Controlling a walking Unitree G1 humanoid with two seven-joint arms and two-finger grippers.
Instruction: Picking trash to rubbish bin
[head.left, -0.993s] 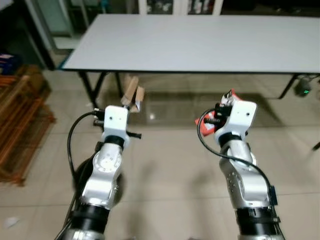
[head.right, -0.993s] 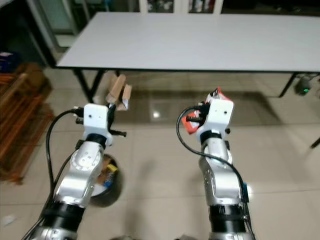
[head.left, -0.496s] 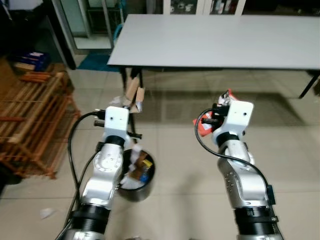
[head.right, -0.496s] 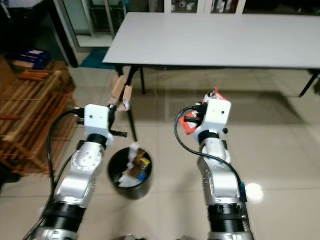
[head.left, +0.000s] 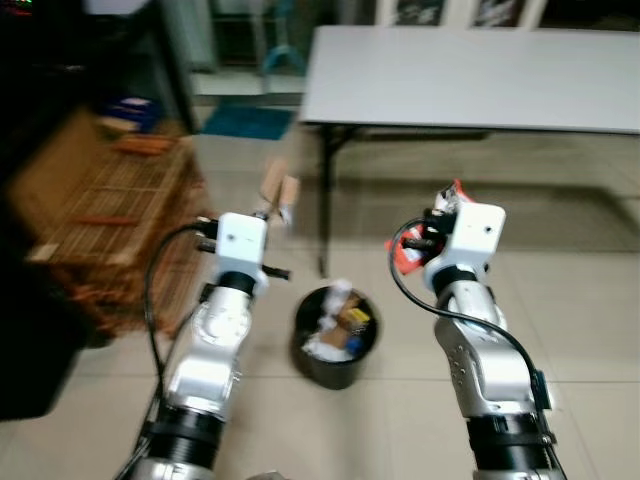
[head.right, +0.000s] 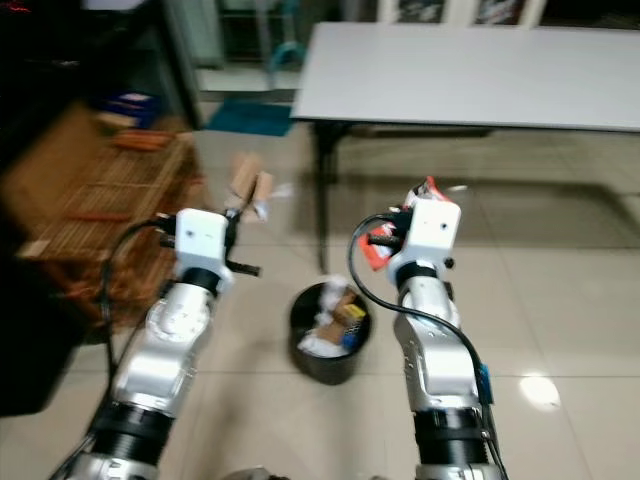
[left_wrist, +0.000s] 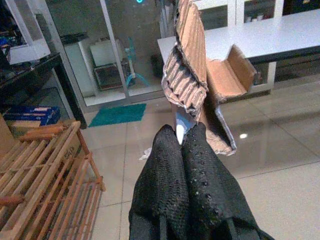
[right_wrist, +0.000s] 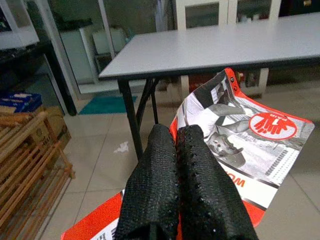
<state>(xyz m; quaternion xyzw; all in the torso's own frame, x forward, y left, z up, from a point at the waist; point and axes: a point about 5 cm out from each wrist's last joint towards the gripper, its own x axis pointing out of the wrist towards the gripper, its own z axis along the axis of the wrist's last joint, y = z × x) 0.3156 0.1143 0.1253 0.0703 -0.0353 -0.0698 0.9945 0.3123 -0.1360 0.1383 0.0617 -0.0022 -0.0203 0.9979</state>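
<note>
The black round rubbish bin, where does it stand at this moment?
In the left eye view the black round rubbish bin stands on the tiled floor between the two silver arms, just in front of the grey table and its black leg.

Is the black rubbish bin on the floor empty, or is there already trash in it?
Not empty. The rubbish bin stands upright, with paper and packaging scraps piled to its rim.

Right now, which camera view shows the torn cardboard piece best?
The left wrist view: the cardboard piece is large and sharp there, pinched in the left claw. In both eye views it is a small blurred brown scrap above that arm.
</note>
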